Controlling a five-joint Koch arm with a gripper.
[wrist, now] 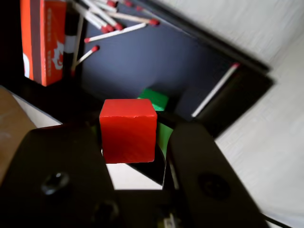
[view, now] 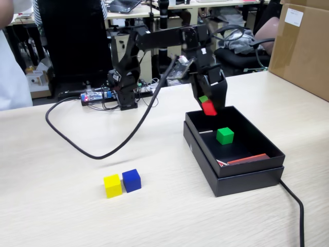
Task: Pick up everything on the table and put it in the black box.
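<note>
your tool (view: 209, 105) is clenched on the red cube (view: 208, 108) just over the black box's (view: 241, 177) 12 o'clock rim, with the green cube (view: 224, 135) inside toward 5 o'clock, so you can let go straight below.

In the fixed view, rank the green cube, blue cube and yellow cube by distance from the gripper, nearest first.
The gripper holds the red cube over the black box.
1. Green cube: inside the box, just below the gripper.
2. Blue cube: on the table, lower left.
3. Yellow cube: touching the blue cube's left side, slightly farther.
</note>
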